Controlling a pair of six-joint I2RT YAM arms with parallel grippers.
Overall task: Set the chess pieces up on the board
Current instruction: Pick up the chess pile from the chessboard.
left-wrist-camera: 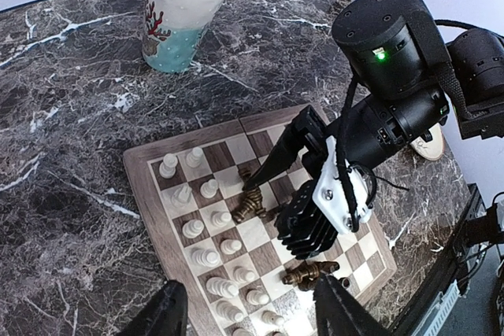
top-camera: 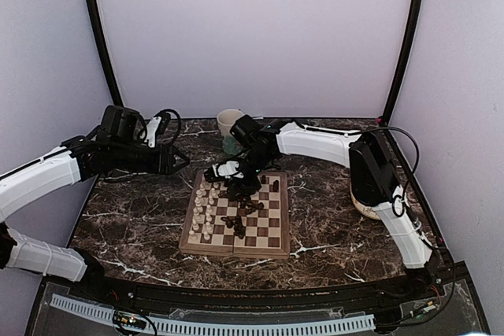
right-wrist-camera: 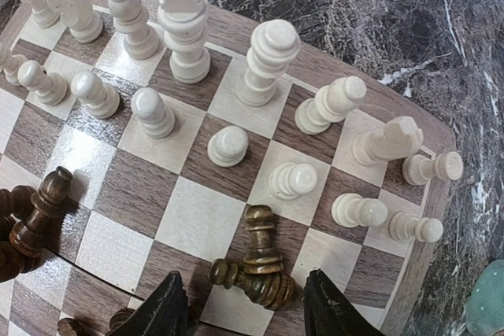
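The checkered board (top-camera: 272, 234) lies mid-table. Cream-white pieces (top-camera: 206, 210) stand in two rows on its left side, and show in the right wrist view (right-wrist-camera: 228, 145). Dark pieces (top-camera: 236, 224) lie toppled in small heaps in the middle, and two stand at the far right (top-camera: 275, 185). My right gripper (right-wrist-camera: 248, 308) is open, low over the board (right-wrist-camera: 197, 218), its fingers on either side of two fallen dark pieces (right-wrist-camera: 260, 269). My left gripper (left-wrist-camera: 248, 316) is open and empty, hovering off the board's far left corner (left-wrist-camera: 146, 194).
A patterned cup (top-camera: 229, 123) stands behind the board, also in the left wrist view (left-wrist-camera: 183, 9). A cream plate (top-camera: 364, 206) lies at the right, partly under the right arm. The marble table ends at side walls.
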